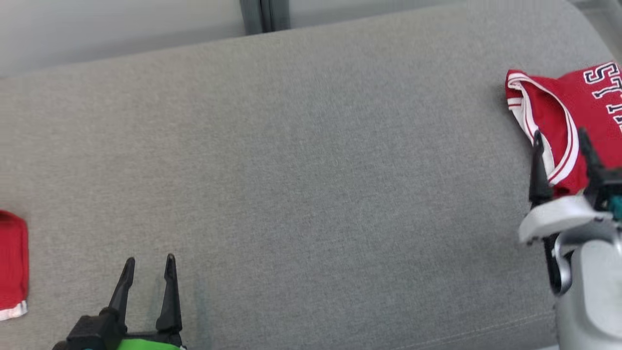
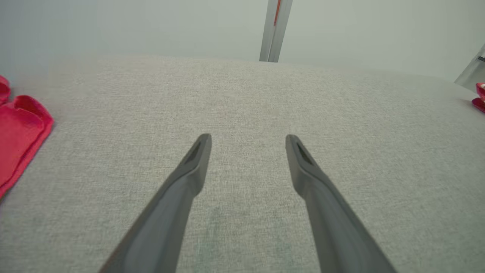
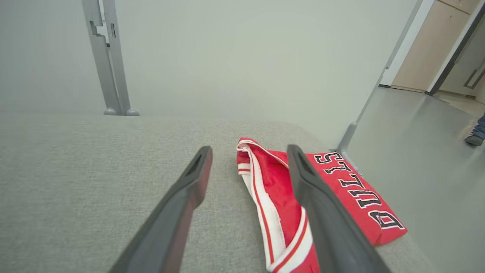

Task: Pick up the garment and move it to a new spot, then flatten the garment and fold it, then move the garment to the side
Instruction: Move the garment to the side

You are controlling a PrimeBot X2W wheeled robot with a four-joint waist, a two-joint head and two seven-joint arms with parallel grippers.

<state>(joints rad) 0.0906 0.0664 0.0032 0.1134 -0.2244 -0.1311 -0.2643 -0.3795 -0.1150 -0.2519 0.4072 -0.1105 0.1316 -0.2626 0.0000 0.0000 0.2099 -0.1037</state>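
1. Grey cushion (image 1: 311, 170): ctr wide open, bare fabric btw L and R edges.
2. Red garment (image 1: 559, 112), folded, takes up far R edge.
3. Red cloth (image 1: 12, 262) sits at L edge.
4. Metal post (image 1: 265, 14) + wall close off rear.

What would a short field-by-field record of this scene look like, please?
surface: grey fabric surface
garment: red Bulls jersey, folded, at the right end
right arm: right tool open, over the jersey's striped trim
left arm: left tool open, over bare fabric
other: second red garment, at the left edge
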